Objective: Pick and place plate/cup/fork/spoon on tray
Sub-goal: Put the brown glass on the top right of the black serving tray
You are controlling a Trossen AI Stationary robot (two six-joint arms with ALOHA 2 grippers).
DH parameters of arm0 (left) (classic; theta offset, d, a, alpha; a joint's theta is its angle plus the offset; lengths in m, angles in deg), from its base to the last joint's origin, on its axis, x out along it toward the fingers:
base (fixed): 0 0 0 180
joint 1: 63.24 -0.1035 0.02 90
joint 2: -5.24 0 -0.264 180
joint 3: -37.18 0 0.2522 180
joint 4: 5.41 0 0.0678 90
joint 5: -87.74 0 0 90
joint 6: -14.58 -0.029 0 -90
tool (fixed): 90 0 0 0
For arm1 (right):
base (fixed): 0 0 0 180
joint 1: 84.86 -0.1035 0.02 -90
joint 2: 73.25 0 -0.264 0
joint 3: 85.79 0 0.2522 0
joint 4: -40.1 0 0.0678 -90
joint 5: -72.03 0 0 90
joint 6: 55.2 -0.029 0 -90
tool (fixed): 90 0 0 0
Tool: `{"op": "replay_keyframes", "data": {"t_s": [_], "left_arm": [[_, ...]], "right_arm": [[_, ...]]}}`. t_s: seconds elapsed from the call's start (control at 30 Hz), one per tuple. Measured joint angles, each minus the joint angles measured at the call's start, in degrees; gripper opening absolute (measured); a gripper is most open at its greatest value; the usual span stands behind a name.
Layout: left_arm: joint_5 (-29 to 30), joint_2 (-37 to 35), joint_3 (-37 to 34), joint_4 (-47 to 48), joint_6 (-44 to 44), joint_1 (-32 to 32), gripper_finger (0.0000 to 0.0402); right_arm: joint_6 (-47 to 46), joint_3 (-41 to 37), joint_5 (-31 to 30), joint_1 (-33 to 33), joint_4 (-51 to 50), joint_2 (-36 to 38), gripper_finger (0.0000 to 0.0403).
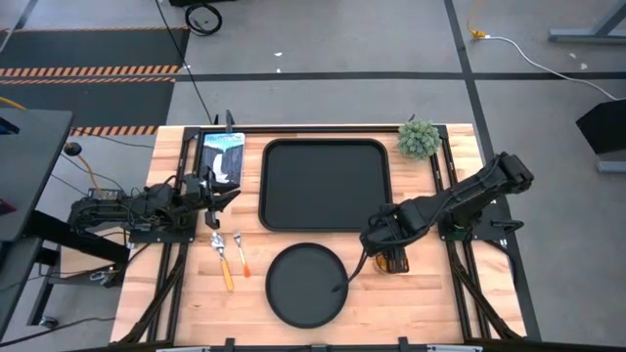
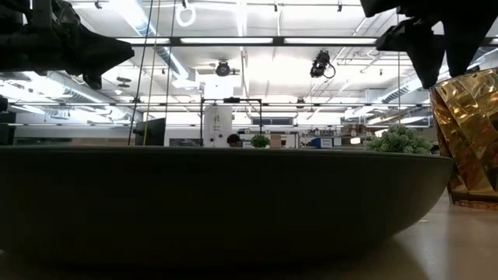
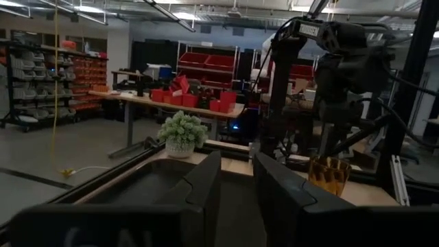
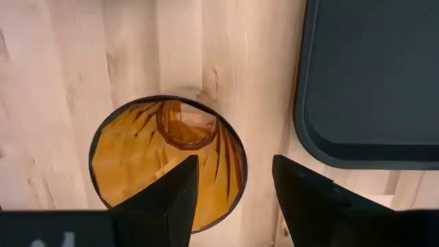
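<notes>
Pale butcher-block wood makes up the surface [image 1: 421, 293], its planks running in light, grainy strips under everything. Nearest the front edge lies the plate [image 1: 305, 284], a round, flat disc of matte black with a slight rim. Beside it, toward the left arm, the fork [image 1: 223, 258] and the spoon [image 1: 240, 251] lie close together, each with a silver metal head and a slim orange handle.

On the other side of the plate stands the cup [image 4: 168, 161], a small translucent amber tumbler with faceted, ribbed walls, upright on the wood just off a rounded corner of the tray [image 1: 325, 184]. The right gripper [image 4: 233, 199] hangs directly over its open mouth, dark fingers spread apart, not touching the rim as far as I can see.

Behind these sits the tray, a large black rounded rectangle with a raised lip and a smooth, dull floor. The left gripper [image 1: 223, 193] waits near the tray's left edge, its blunt fingers parted with a narrow gap between them. A small bushy green potted plant [image 1: 419, 139] stands at the tray's far right corner.
</notes>
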Motion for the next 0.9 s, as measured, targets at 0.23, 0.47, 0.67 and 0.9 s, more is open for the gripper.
{"op": "replay_keyframes", "data": {"t_s": [0.23,0.47,0.67,0.9], "left_arm": [[0.0,0.0,0.0,-0.12,-0.04,0.0,0.0096],[0.0,0.0,0.0,-0.17,-0.01,0.0,0.0096],[0.0,0.0,0.0,-0.17,-0.02,0.0,0.0096],[-0.02,0.0,0.0,-0.2,-0.02,0.0,0.0096]], "right_arm": [[-0.64,-0.36,0.27,-0.18,-2.28,-2.52,0.0187],[1.01,-0.5,-0.9,-0.59,-2.47,-5.15,0.0184],[2.0,-0.53,-0.9,0.26,-0.68,-6.01,0.0146],[3.04,-1.27,0.04,0.65,1.55,-6.04,0.0088]]}}
